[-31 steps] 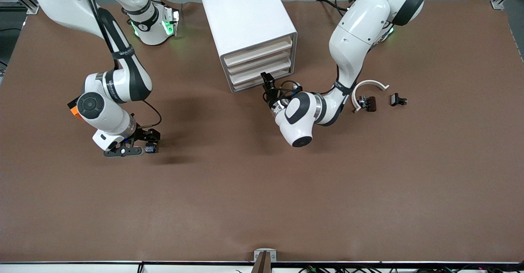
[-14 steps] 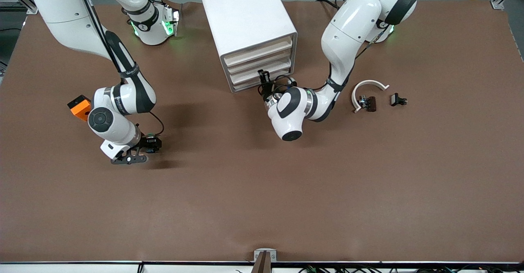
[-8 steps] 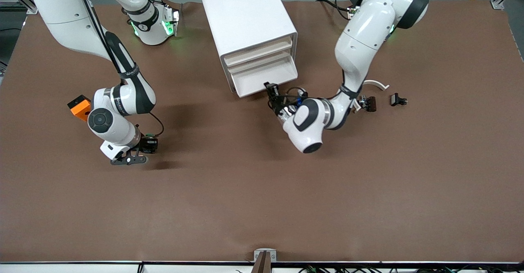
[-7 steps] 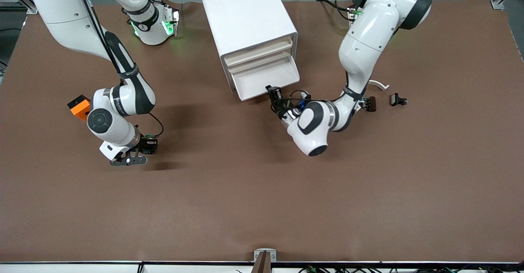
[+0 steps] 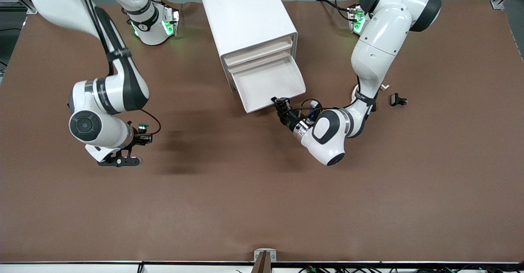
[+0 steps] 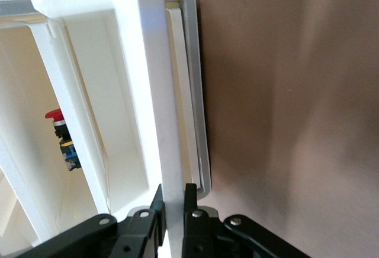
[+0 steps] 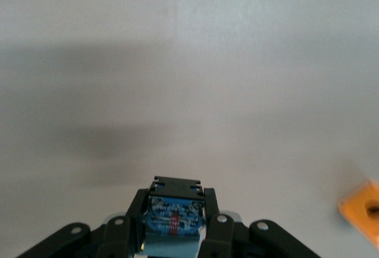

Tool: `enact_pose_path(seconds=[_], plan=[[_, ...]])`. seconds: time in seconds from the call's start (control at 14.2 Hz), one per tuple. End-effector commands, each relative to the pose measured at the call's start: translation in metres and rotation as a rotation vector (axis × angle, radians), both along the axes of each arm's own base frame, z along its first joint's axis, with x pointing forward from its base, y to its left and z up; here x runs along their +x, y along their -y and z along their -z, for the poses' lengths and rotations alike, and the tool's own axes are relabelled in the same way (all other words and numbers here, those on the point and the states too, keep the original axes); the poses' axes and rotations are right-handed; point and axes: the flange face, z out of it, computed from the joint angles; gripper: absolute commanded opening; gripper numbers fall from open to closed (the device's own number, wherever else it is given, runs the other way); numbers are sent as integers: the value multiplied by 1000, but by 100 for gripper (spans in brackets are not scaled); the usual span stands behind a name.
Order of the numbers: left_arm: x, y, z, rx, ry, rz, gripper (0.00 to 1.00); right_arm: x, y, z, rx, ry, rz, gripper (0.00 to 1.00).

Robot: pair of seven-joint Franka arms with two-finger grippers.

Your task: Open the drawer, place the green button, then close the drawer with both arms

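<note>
Gripping the drawer [image 5: 268, 86] (left tool [image 5: 281, 103]); right tool [image 5: 144, 130] clamps button [image 5: 143, 126].

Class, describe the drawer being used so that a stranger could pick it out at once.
Find the boxy white cabinet standing between the two arms' bases. The drawer is the lowest of its three. It alone is pulled out, and the left gripper is shut on its front edge.

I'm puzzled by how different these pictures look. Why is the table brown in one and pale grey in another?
Front view: evenly lit, table brown, soft arm shadows. Right wrist view: washed out, so the table reads grey; the button up close is soft. Left wrist view: the drawer glares white.
</note>
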Motion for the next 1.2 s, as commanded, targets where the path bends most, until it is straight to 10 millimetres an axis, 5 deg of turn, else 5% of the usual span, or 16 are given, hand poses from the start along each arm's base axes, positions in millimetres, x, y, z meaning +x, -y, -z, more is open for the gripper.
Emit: enact_pose_path(seconds=[0.0, 0.07, 0.21, 0.56, 0.85, 1.13], plan=[[27, -18, 0, -68, 87, -33, 10, -12, -62, -34, -60, -32, 97, 20], [31, -22, -1, -83, 105, -35, 23, -23, -86, -43, -45, -41, 159, 20], [36, -26, -5, -107, 131, -32, 100, -43, -134, -52, -48, -38, 268, 20], [69, -37, -41, -109, 230, -41, 100, -115, -277, -74, -101, 81, 483, 20], [99, -71, -64, -106, 375, -17, 100, -133, -328, -58, -8, 62, 685, 20], [128, -128, -96, -170, 618, 92, 100, -147, -368, -26, -5, 106, 891, 20]])
